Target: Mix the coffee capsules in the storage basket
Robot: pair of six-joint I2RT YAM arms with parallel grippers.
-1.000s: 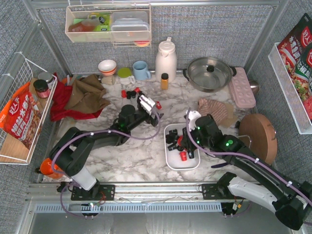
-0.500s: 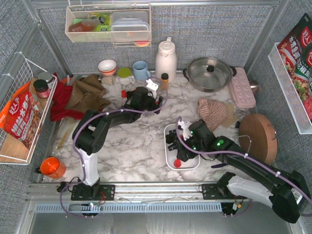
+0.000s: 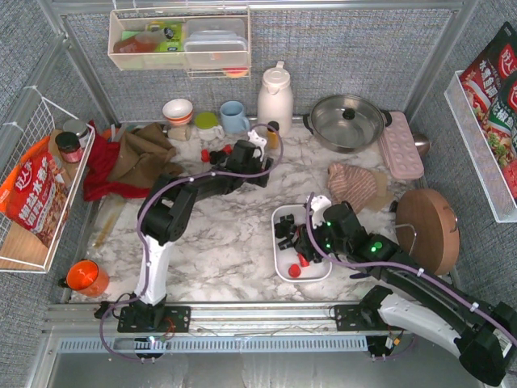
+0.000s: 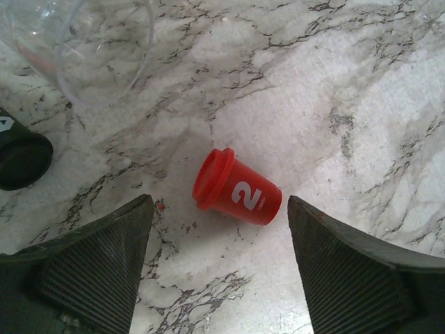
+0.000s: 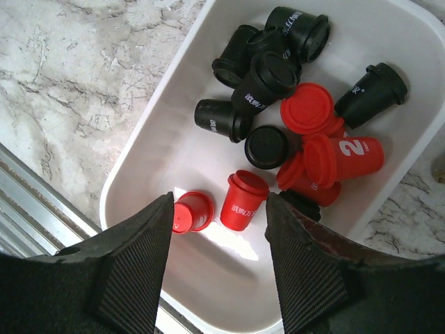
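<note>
Now, mixed capsules (image 5: 309, 108) in basket (image 5: 167, 158)

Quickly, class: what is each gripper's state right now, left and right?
Left gripper: jaws open, straddling a red capsule on the table, not gripping.
Right gripper: jaws open, empty, over the storage basket.

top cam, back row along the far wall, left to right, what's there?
stacked bowls → green-topped cup → blue mug → white jug → lidded steel pot → pink box
</note>
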